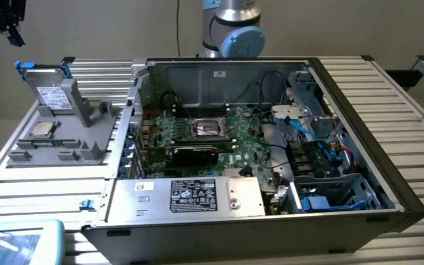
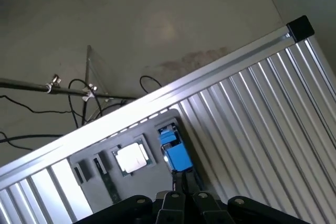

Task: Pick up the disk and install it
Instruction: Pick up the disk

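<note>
In the exterior view an open computer case [image 1: 271,138] lies on a ribbed aluminium worktop [image 1: 396,94], its motherboard [image 1: 212,132] and cables facing up. A grey holder [image 1: 64,138] rests on the worktop just beside the case, on the exterior view's left. The disk [image 1: 50,91] stands upright in a slot at the far end of this holder, its blue carrier rising above the silver body with the white label. A small square processor chip [image 1: 42,128] lies flat on the holder in front of it. The robot arm [image 1: 231,30] rises behind the case. In the wrist view the hand [image 2: 182,181] has its dark fingers pressed together with nothing between them. Just beyond their tips the disk shows edge-on as a blue block in the holder, with the chip beside it. The worktop's edge and a floor [image 2: 157,19] with loose cables lie beyond
</note>
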Robot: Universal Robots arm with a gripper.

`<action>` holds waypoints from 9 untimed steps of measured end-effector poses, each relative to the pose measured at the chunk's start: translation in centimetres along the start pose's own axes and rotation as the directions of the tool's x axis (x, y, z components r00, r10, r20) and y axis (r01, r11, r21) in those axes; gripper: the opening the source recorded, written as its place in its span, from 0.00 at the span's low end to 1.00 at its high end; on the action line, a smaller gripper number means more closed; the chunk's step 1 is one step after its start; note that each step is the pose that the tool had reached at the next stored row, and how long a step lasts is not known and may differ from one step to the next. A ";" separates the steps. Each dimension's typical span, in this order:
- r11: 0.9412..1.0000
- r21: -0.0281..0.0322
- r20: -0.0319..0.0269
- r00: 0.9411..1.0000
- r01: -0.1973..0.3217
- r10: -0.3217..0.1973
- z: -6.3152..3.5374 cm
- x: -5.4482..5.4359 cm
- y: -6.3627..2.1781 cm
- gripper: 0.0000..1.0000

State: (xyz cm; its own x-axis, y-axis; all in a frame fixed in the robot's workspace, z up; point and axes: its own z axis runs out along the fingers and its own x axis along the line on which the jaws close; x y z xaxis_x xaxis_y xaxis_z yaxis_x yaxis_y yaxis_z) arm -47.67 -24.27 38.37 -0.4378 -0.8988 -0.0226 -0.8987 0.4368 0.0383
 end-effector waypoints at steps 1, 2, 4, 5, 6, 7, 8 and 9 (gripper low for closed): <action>1.000 0.000 -0.001 1.000 0.019 -0.019 0.02 0.0 0.00 0.11; 0.999 -0.001 -0.001 0.999 0.037 -0.037 0.04 0.0 0.00 0.11; 0.997 -0.002 -0.003 0.997 0.072 -0.072 0.05 0.0 0.00 0.11; 0.996 -0.002 -0.003 0.996 0.090 -0.090 0.05 0.0 0.00 0.11; 0.994 -0.003 -0.004 0.994 0.108 -0.108 0.06 0.0 0.00 0.11; 0.992 -0.003 -0.005 0.992 0.127 -0.127 0.06 0.0 0.00 0.11; 0.989 -0.004 -0.005 0.989 0.145 -0.145 0.06 0.0 0.00 0.11; 0.987 -0.004 -0.006 0.987 0.163 -0.163 0.06 0.0 0.00 0.11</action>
State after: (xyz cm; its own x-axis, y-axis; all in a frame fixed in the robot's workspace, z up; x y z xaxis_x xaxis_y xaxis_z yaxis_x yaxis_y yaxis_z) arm -47.67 -24.27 38.31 -0.2856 -0.9581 -0.0226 -0.9579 0.2846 0.0383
